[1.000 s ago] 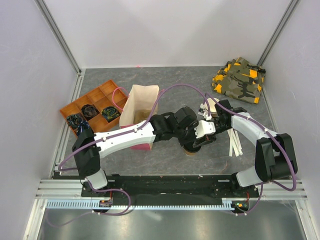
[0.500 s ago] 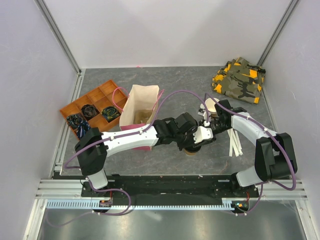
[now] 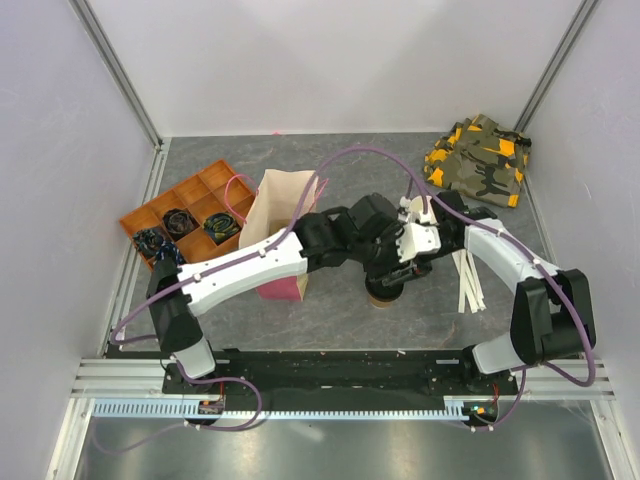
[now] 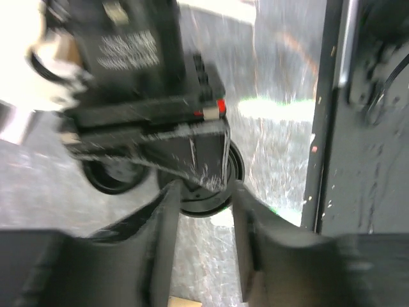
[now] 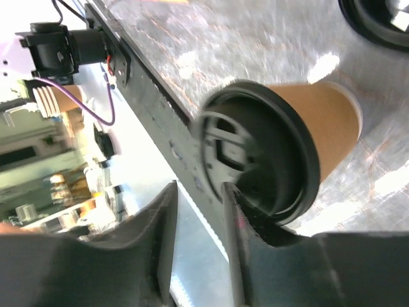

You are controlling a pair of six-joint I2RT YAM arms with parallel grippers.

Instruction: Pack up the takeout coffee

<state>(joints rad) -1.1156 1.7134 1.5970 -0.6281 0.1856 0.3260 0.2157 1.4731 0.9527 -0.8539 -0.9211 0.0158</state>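
Overhead view looks down from behind the arms — the close right-wrist view shares its takeout coffee (image 5: 281, 153).

Both arms have drawn up and back from the takeout coffee (image 5: 319, 134), so more of its lid shows. The jaws of the left gripper (image 4: 203, 192) and right gripper (image 5: 198, 192) stand wider than before.

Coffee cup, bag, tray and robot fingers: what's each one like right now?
Coffee cup: lid on.
Bag: upright, top open.
Tray: some pockets filled.
Left fingers: apart, holding nothing.
Right fingers: apart, holding nothing.
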